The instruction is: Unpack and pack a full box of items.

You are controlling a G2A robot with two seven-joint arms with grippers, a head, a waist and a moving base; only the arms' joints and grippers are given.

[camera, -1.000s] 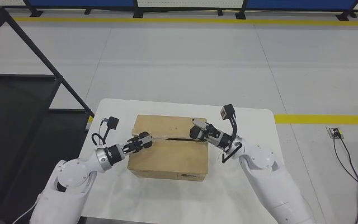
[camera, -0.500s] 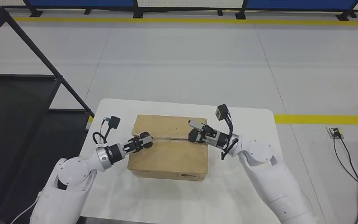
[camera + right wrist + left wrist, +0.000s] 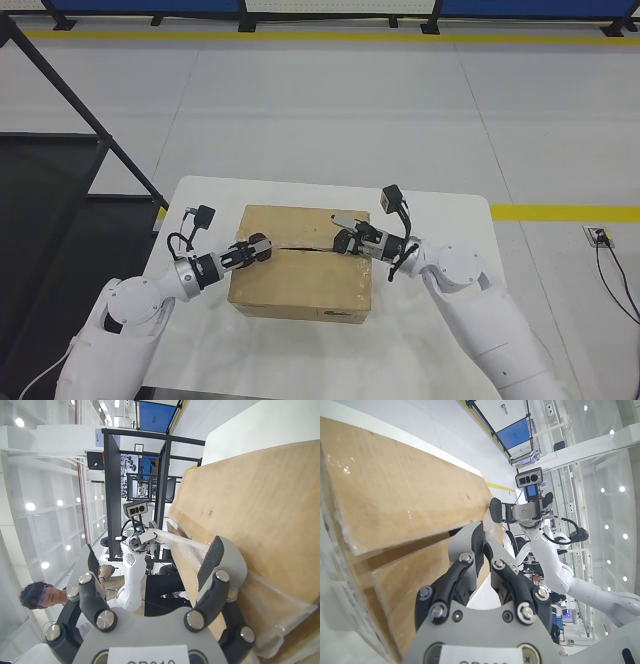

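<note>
Top view: the cardboard box (image 3: 300,280) sits in the middle of the white table (image 3: 440,330). Its flaps are down, with a dark slit showing along the centre seam (image 3: 305,246). The left pincer (image 3: 258,247) is at the seam's left end, where it was a second ago. The left wrist view shows it pinched shut on a strip of clear tape (image 3: 488,528) lifted off the cardboard.

Over the last second the right pincer (image 3: 343,238) has slid inward along the seam from the box's right edge. In the right wrist view its jaws stand wide and grip nothing. One finger (image 3: 212,560) lies on the box top against the crinkled tape, and the other is out in the air.

I judge the task to be at its very start: the sealing tape is being peeled and the flaps are not yet opened. The right arm's shift suggests it is placing itself to press the lid down or to catch the tape nearer its far end. Nothing has come out of the box yet.
</note>
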